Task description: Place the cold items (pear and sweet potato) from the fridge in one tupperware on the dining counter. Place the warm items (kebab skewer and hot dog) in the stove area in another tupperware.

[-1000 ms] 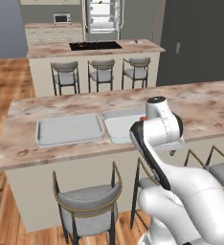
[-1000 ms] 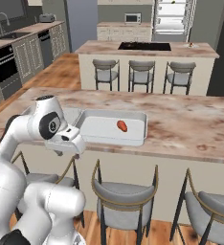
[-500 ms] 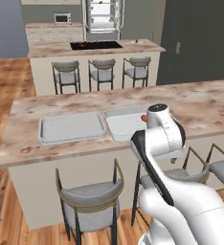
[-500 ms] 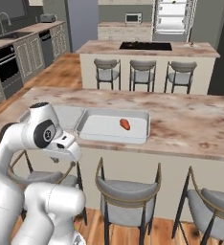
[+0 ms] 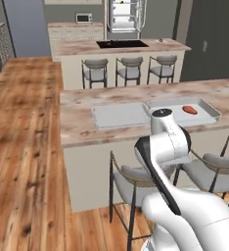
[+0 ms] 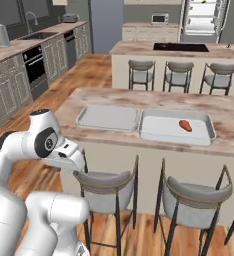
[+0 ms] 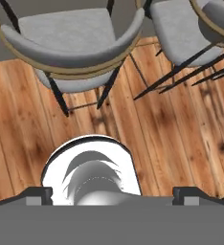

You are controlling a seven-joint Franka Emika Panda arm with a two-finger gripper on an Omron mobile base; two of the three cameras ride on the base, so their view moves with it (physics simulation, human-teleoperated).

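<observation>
Two tupperwares side by side on tabletop: left one bare, right one holds sweet potato; gripper open, empty, above stool

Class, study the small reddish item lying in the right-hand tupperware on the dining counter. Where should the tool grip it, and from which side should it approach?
Grip the reddish item across its narrow middle, coming straight down from above. It lies flat and elongated on the floor of the shallow tupperware, whose raised rim would probably block a sideways approach. The item is a sweet potato.
</observation>
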